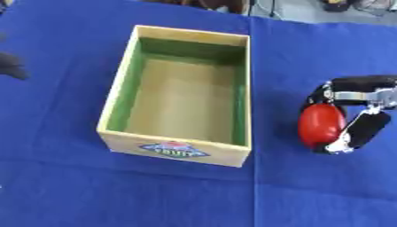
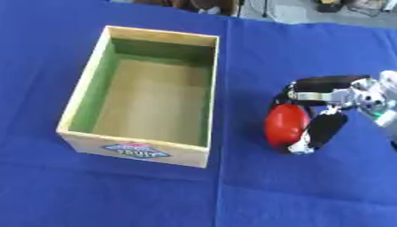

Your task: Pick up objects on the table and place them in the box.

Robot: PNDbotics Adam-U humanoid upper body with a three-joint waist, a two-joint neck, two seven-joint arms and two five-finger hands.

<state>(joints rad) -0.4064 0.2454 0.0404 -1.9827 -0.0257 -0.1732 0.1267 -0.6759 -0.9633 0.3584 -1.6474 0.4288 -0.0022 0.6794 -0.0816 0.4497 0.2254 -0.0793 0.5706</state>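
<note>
One item in play. Left eye: smooth red rounded object point(image 1: 321, 125) sits right of the open wooden box with green-lined walls point(image 1: 117, 84), on the blue cloth surface point(image 1: 62, 186); right hand point(image 1: 350, 111) fingers curled round it. Right eye: grasp has the object between the fingers. Left hand barely visible.
</note>
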